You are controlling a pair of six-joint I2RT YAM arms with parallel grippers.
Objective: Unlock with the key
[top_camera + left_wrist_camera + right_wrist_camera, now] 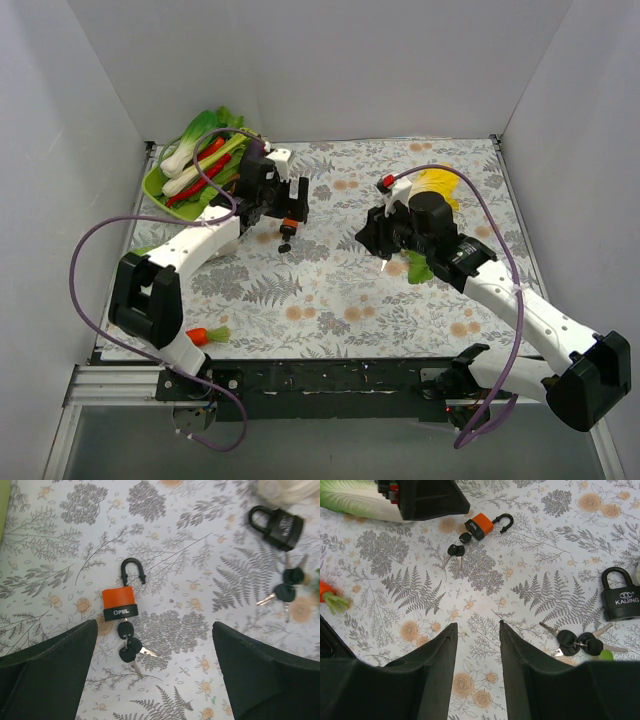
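Note:
An orange padlock (pixel 119 603) marked OPEL lies on the floral cloth. A black-headed key is in its base, with two more keys (pixel 131 652) on the ring. Its black shackle (pixel 132 570) looks hooked open on one side. My left gripper (pixel 154 625) hovers above it, open wide and empty. The lock also shows in the top view (pixel 290 222) and the right wrist view (pixel 480 525). A shut black KAIJING padlock (pixel 620 600) lies to the right, with its key bunch (pixel 577 642) beside it. My right gripper (pixel 477 625) is open and empty over bare cloth.
A green tray (pixel 155 183) of vegetables stands at the back left. A carrot (pixel 203 336) lies near the left arm's base. A yellow-white cabbage (pixel 437 185) and a green leaf (pixel 418 268) lie by the right arm. White walls enclose the table.

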